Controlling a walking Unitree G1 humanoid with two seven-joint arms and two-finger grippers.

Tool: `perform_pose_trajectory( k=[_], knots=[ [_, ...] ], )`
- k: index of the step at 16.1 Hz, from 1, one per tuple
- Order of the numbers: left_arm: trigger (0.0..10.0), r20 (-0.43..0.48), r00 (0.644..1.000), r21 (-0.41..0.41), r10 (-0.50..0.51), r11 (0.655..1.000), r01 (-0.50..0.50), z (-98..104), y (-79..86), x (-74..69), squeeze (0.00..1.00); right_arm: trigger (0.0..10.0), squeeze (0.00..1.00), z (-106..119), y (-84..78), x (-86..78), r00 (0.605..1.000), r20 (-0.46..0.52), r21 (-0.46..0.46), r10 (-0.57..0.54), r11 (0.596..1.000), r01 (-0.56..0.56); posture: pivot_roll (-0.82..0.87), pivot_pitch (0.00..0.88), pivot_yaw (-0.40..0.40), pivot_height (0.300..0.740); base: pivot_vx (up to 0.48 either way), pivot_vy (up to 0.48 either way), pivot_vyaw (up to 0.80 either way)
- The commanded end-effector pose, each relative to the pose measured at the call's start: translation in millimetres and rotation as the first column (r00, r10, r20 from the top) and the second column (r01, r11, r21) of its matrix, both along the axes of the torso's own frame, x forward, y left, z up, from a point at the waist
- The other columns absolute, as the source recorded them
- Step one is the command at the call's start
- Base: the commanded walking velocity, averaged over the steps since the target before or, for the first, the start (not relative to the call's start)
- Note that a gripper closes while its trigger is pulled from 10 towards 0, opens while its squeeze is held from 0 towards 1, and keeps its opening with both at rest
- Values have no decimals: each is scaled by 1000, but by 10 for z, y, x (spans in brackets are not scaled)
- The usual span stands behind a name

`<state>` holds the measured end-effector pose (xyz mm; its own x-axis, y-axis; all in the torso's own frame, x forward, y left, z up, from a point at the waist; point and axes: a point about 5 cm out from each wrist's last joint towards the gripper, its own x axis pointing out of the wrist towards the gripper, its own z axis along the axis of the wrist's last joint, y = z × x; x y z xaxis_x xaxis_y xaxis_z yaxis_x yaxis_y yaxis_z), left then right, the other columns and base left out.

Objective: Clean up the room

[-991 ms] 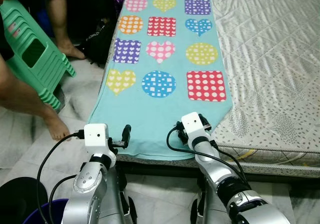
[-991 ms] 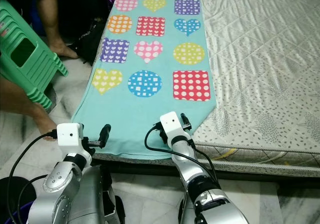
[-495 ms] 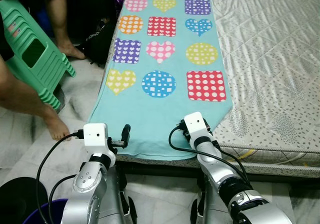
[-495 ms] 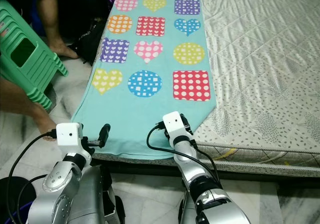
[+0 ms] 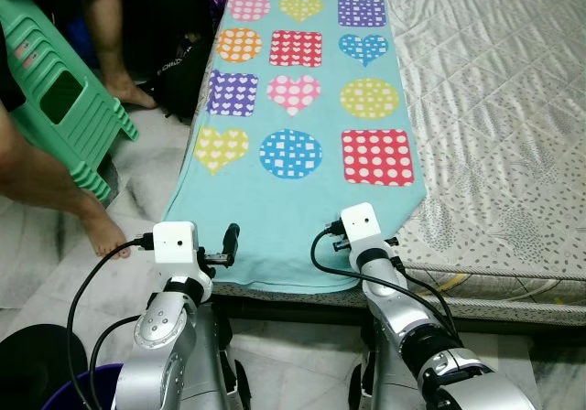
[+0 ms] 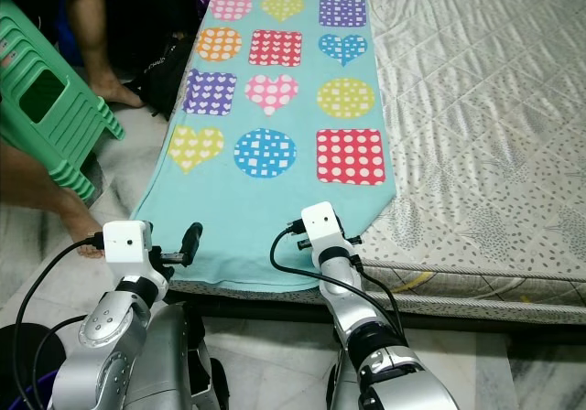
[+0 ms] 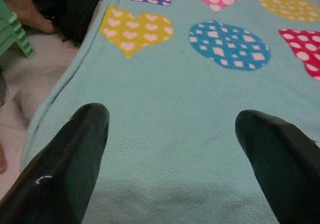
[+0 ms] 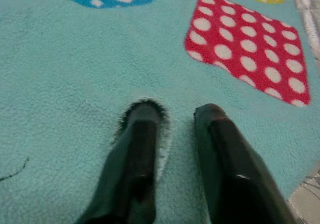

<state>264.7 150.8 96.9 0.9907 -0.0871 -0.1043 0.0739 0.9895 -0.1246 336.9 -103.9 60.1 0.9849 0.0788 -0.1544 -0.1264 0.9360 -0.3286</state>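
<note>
From your head camera, the teal blanket lies flat along the mattress, its long axis running away from you, near end at the bed edge. Your left wrist view shows the left gripper spread wide over that near end. Your right wrist view shows the right gripper nearly closed, tips pressed into the fleece.

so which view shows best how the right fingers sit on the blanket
The right wrist view: both black fingers press close together into the teal blanket, just short of the red dotted square. In the eye views the right gripper is hidden under its own camera block, near the blanket's bottom edge.
</note>
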Motion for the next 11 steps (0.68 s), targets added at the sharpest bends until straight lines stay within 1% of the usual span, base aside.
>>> perform_pose_trajectory(
  k=[1, 7, 9, 11],
  knots=[
    [10000, -16, 1000, 8, 22, 1000, -22, -46, 40, -21, 0, 0, 0, -58, 7, -37, 1000, -21, 13, -2, 1000, 3, -57, 240, 21, 563, 0, 0, 0],
    [10000, -10, 1000, 7, 21, 1000, -21, -38, 41, -11, 0, 0, 0, -51, 24, -50, 1000, -5, 33, 7, 999, -7, -58, 240, 21, 563, 0, 0, 0],
    [10000, -7, 1000, 7, 21, 1000, -21, -32, 40, -7, 0, 0, 0, -35, 12, -44, 1000, 5, 44, 0, 999, -1, -58, 239, 23, 563, 0, 0, 0],
    [10000, -5, 1000, 6, 20, 1000, -20, -29, 40, -6, 0, 0, 0, -17, -32, -30, 1000, 8, 65, -27, 998, 26, -57, 237, 24, 563, 0, 0, 0]
  ],
)
